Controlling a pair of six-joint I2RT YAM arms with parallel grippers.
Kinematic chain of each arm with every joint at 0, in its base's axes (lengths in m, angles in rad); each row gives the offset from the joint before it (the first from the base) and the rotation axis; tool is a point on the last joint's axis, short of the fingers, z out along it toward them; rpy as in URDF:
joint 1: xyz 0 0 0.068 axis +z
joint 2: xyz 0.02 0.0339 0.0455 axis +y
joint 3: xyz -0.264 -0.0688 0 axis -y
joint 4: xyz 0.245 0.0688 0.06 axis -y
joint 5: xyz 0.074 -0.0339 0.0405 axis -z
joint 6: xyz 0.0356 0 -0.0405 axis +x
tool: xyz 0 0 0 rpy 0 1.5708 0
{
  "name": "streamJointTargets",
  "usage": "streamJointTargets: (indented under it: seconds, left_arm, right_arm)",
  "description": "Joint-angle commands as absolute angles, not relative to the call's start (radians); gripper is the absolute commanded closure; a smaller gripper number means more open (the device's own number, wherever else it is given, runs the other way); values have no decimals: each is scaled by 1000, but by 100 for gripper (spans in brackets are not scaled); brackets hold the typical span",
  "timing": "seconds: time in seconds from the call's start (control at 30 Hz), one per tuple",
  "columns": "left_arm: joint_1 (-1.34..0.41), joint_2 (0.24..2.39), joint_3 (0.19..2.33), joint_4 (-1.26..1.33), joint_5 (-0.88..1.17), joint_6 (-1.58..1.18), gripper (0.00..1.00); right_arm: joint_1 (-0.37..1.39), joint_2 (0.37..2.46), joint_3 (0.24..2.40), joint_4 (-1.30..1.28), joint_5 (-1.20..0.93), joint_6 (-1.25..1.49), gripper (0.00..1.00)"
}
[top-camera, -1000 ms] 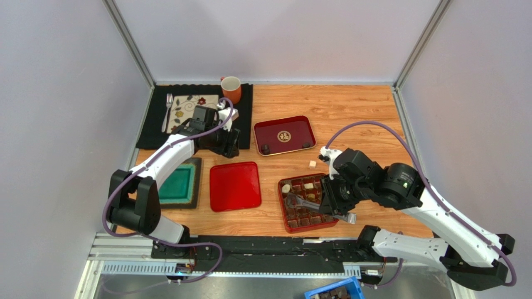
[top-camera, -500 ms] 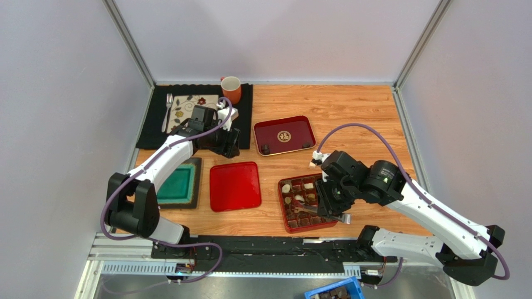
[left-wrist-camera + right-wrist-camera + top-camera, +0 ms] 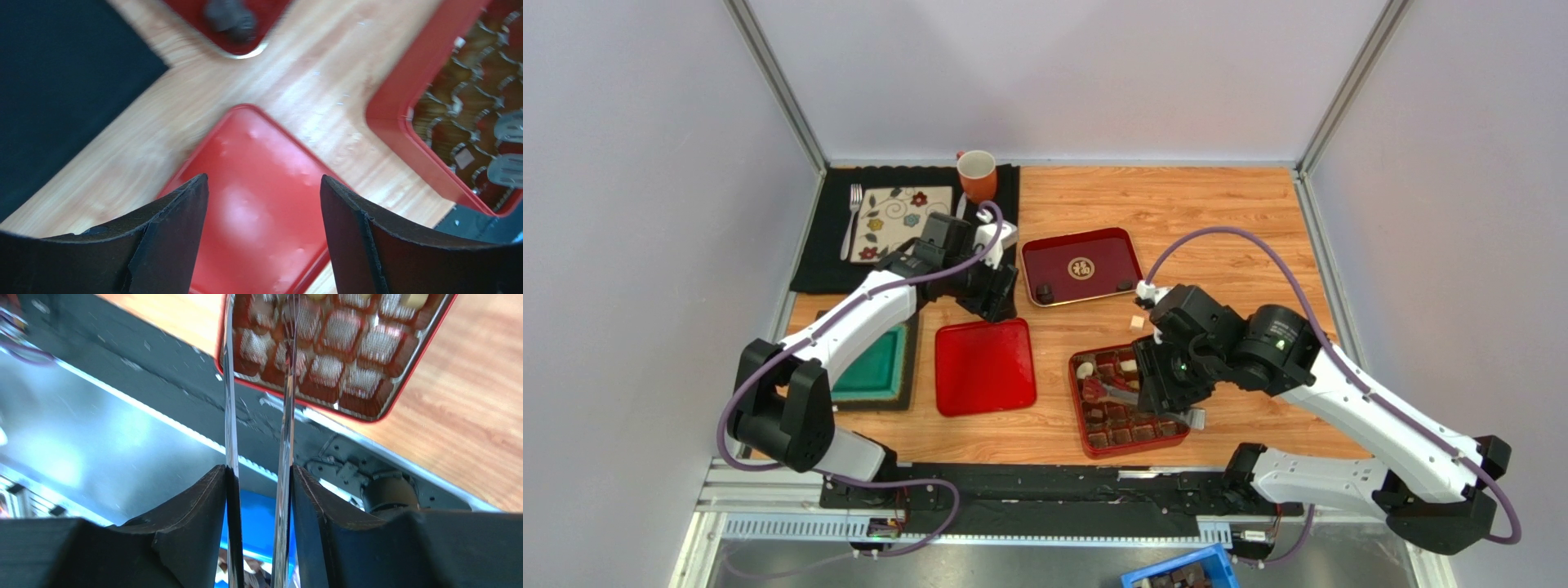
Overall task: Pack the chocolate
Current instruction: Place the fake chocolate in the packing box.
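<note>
The red gridded box (image 3: 1114, 440) lies near the front edge with dark and cream chocolate (image 3: 1085, 369) in its cells. One cream chocolate cube (image 3: 1136, 322) lies loose on the wood behind the box. My right gripper (image 3: 1163, 390) holds metal tongs (image 3: 285, 416), whose tips reach over the box's left cells (image 3: 1096, 391). My left gripper (image 3: 264, 184) hangs open and empty above the flat red lid (image 3: 258, 208). A dark chocolate piece (image 3: 230, 15) sits in a corner of the dark red tray (image 3: 1082, 245).
A green tray (image 3: 870, 361) lies left of the red lid (image 3: 984, 365). At the back left, a black mat (image 3: 1001, 221) carries a patterned plate (image 3: 897, 206), a fork (image 3: 853, 214) and an orange mug (image 3: 978, 174). A blue bin (image 3: 1179, 572) sits below the table edge.
My left arm has swung right and forward, over the red lid's back edge. My right arm has stayed over the box, and the tongs' arms have spread wider.
</note>
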State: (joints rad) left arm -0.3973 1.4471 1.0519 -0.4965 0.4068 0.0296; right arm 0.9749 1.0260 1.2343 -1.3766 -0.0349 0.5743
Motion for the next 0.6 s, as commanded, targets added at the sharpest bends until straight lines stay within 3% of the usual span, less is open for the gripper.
streamJointTargets:
  seconds: [0.0,0.27,0.57]
  left_arm:
    - [-488,1430,1077,-451,434,29,24]
    - [-598,1480,1075,-391,449,-34,25]
    - [-701,1552,1089,-330,373,-104,24]
  right_arm:
    - [980,1020,1394,-1569,89,623,57]
    - [911,1080,1569,-1620,311,635,55]
    - [723,1112,1609,-1577,324,585,57]
